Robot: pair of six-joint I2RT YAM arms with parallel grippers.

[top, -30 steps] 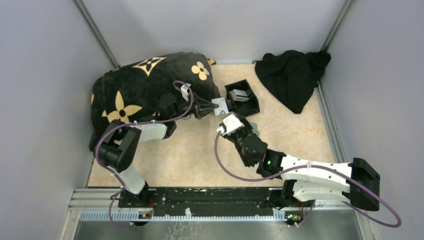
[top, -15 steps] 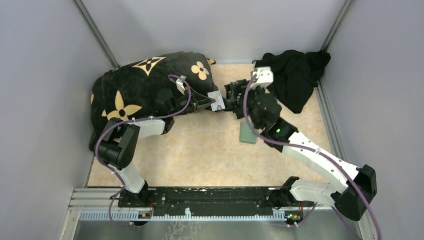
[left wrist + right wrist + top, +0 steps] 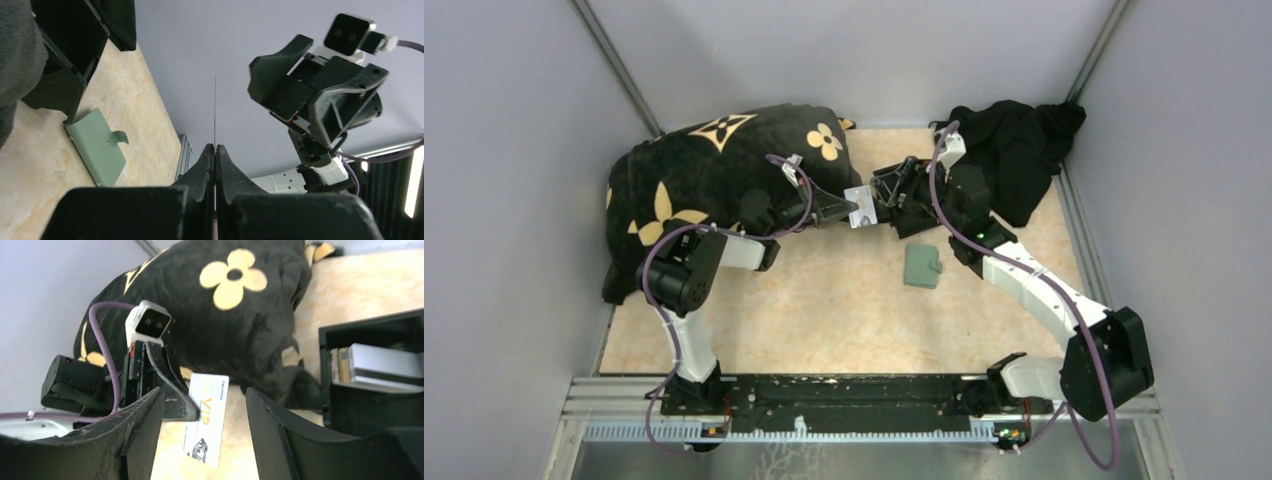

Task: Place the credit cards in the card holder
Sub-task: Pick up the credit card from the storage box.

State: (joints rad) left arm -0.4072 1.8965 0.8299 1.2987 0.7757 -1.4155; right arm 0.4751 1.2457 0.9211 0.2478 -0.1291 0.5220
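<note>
My left gripper (image 3: 848,209) is shut on one credit card (image 3: 860,206), a pale card printed "VIP" (image 3: 210,420), held up above the table. In the left wrist view this card (image 3: 215,112) shows edge-on as a thin line rising from the closed fingertips (image 3: 208,156). My right gripper (image 3: 892,196) stands open, facing the card, with its jaws on either side of it and not touching (image 3: 205,395). The card holder (image 3: 921,266), a sage green sleeve (image 3: 96,148), lies flat on the table, apart from both grippers. More credit cards (image 3: 378,368) stand in a black box (image 3: 360,410).
A black pillow with tan flower prints (image 3: 709,175) fills the back left, and the left arm reaches across its edge. A black cloth (image 3: 1014,150) is heaped at the back right. The black box (image 3: 909,180) sits under the right wrist. Grey walls enclose the table.
The right arm has swung from over the card holder to the back by the black box, and its jaws have widened. The holder now lies uncovered. The left gripper shifted slightly with its card.
</note>
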